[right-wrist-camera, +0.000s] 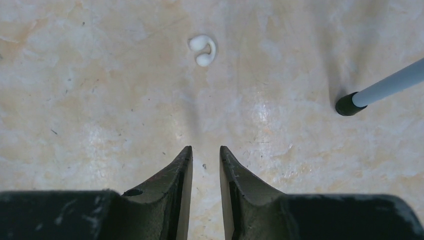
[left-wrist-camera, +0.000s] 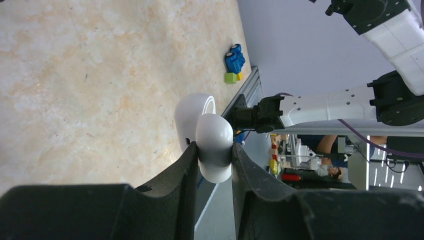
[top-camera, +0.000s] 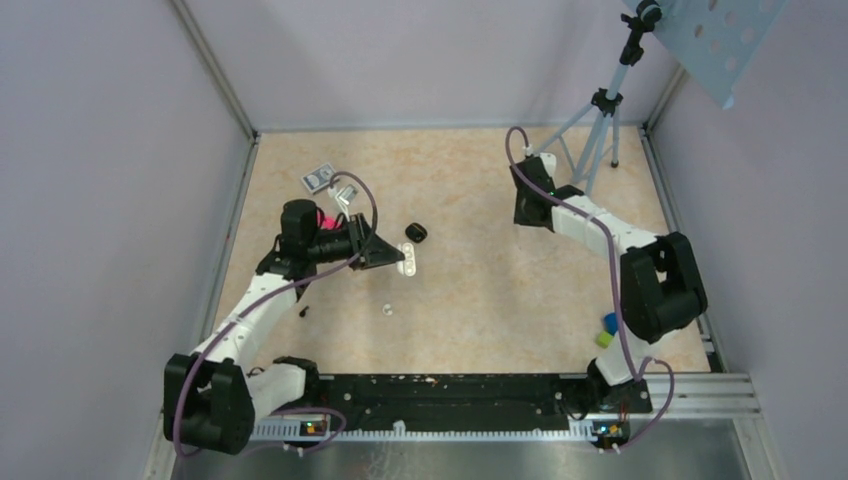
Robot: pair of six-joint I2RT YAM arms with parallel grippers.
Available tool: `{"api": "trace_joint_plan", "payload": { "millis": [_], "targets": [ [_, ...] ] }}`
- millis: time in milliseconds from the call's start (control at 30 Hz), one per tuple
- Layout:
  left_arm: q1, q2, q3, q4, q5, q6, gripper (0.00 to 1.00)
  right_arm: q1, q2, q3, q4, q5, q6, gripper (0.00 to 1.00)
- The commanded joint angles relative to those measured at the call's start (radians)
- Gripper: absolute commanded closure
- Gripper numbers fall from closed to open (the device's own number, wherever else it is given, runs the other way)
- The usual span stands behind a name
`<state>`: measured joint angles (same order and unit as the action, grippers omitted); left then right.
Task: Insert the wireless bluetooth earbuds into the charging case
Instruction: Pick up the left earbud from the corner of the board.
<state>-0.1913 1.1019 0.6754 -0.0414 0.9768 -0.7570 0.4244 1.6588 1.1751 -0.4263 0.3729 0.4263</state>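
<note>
A white pill-shaped object [left-wrist-camera: 214,131] was clamped in the left pincer [left-wrist-camera: 214,152]; the right pincer [right-wrist-camera: 205,150], narrowly parted, was held empty near an earbud [right-wrist-camera: 202,50].

A beige, marbled tabletop [top-camera: 480,300] lies boxed in by plain lilac walls [top-camera: 400,60] on three sides. A grey tripod [top-camera: 598,135] stands in the far right corner, carrying a pale blue board [top-camera: 715,40] with holes. Well in front of the tripod, a metal rail [top-camera: 715,390] lines the near edge. Beyond the rail are what may be cluttered shelves [left-wrist-camera: 295,160]. The light is even.
</note>
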Motion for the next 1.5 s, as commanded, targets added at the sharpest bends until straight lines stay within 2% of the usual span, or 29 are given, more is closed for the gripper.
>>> {"api": "trace_joint_plan", "payload": {
  "millis": [0, 200, 467, 1000, 1467],
  "targets": [
    [0.023, -0.024, 0.025, -0.102, 0.030, 0.093, 1.00, -0.001, 0.038, 0.050, 0.046, -0.014, -0.027, 0.75],
    [0.023, -0.009, 0.041, -0.183, 0.023, 0.177, 1.00, -0.002, 0.072, 0.066, 0.042, 0.037, -0.099, 0.73],
    [0.021, 0.000, 0.059, -0.152, 0.054, 0.152, 1.00, -0.046, 0.140, 0.103, 0.054, 0.023, -0.134, 0.71],
    [0.014, -0.007, 0.087, -0.169, 0.087, 0.179, 0.99, -0.089, 0.376, 0.360, -0.039, 0.063, -0.170, 0.72],
    [0.013, -0.022, 0.082, -0.178, 0.078, 0.178, 0.99, -0.088, 0.394, 0.332, -0.018, 0.001, -0.178, 0.73]
  ]
}}
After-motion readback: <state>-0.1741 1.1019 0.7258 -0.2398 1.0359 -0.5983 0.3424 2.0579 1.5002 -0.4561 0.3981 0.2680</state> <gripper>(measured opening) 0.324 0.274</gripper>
